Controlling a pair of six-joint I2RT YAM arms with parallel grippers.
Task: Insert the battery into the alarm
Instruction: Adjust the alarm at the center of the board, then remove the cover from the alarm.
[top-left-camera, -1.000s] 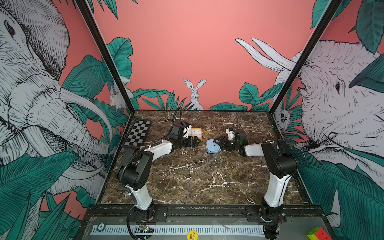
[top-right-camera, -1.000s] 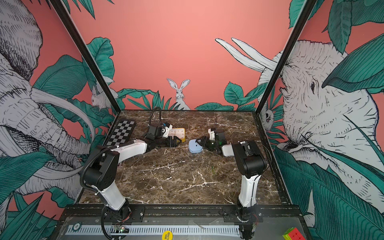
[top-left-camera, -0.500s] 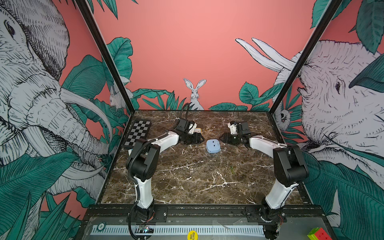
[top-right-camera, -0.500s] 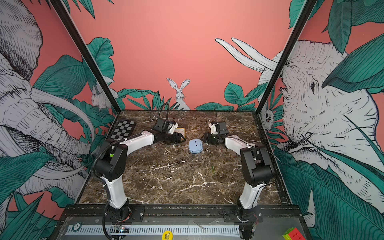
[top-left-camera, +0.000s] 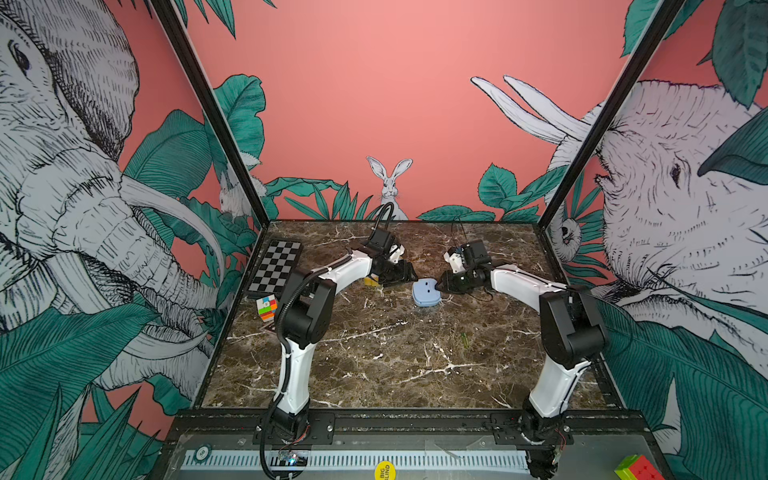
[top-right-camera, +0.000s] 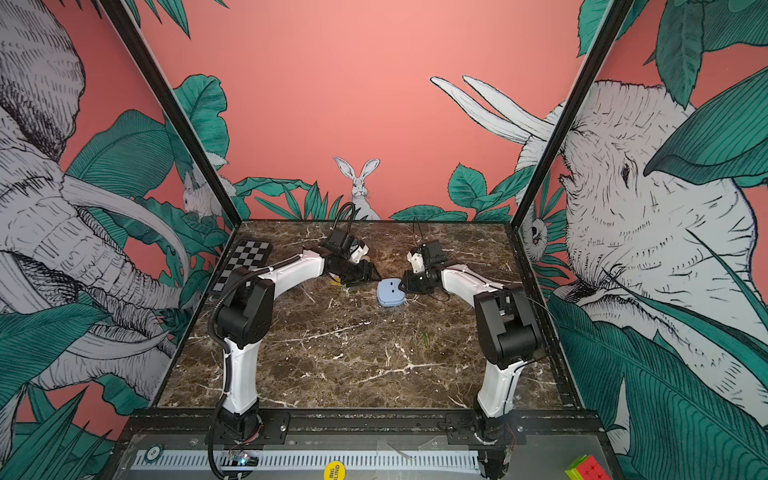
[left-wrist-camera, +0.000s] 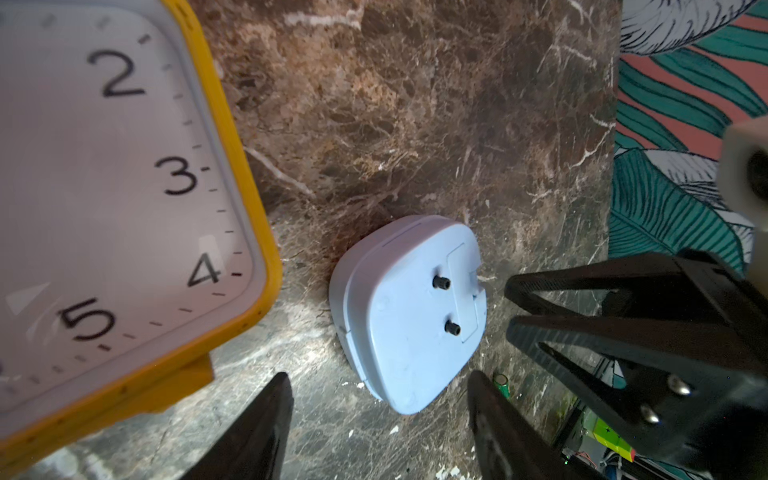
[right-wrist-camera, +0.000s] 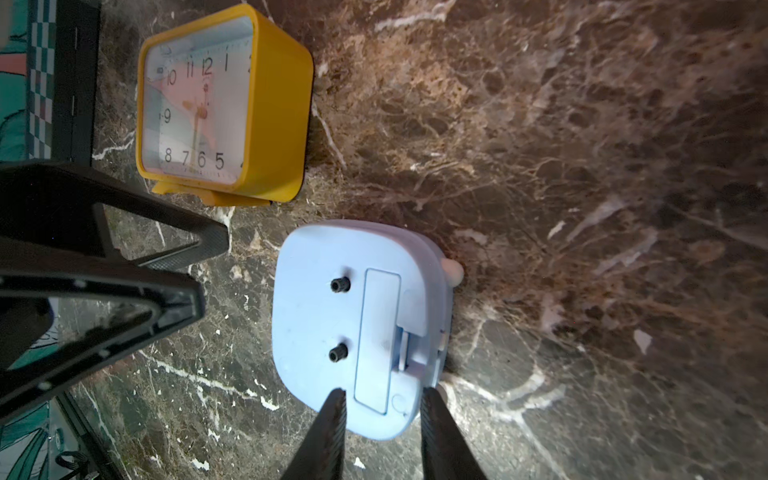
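Where the two arms meet toward the back of the bench (top-left-camera: 374, 365), the holdings are listed as follows.

Alarm (right-wrist-camera: 357, 328): pale blue with rounded corners, lying face down on the marble. Its back is up, showing two small black knobs and a long battery cover, which is shut. In both top views it lies between the two grippers.

Battery (left-wrist-camera: 500, 384): a small green cylinder with a metal end, lying loose on the bench. It is apart from the alarm, toward the front edge on the right arm's side. No gripper touches it.

Clock (right-wrist-camera: 224, 112): yellow and square with a white dial, lying on its back. It is near the alarm but not touching it, on the left arm's side.

Left gripper (left-wrist-camera: 378, 376): jaws wide apart with nothing between them, poised above the alarm's edge on the clock side. It has hold of nothing.

Right gripper (right-wrist-camera: 383, 391): jaws drawn in to a narrow gap and not closed. The tips lie at the alarm's rim, one on each side of the end of the battery cover. Whether they touch the plastic cannot be told, and no hold is visible.

Checkerboard (top-left-camera: 276, 266): flat at the bench's far left corner.

Cube (top-left-camera: 267, 307): multicoloured, just in front of the checkerboard.
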